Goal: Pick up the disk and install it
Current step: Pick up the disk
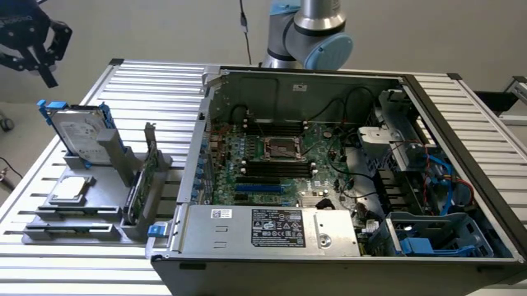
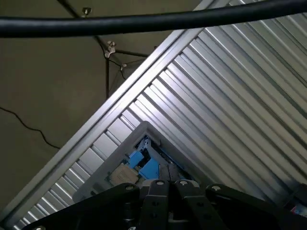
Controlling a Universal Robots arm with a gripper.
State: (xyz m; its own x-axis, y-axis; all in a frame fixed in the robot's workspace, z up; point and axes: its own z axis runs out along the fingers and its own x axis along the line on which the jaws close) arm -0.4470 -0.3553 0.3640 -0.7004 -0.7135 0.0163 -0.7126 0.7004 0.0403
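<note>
The disk (image 1: 80, 132) stands upright in a grey holder (image 1: 82, 216) on the exterior view's left, silver-grey with a white label and blue rails round its edge. My black gripper (image 1: 41, 65) hangs high above and a little further to that view's left, apart from the disk. In the wrist view my fingers (image 2: 158, 191) are pressed together with nothing between them, and the disk's blue rails (image 2: 141, 163) show far below them at the corner of the holder.
The holder also carries a small square silver chip (image 1: 70, 188) and an upright green circuit card (image 1: 142, 179). An open computer case (image 1: 329, 154) takes up the middle of the slatted table (image 2: 230, 96), with a blue drive bay (image 1: 436, 237) at its near corner. A black cable (image 2: 144, 21) crosses the wrist view.
</note>
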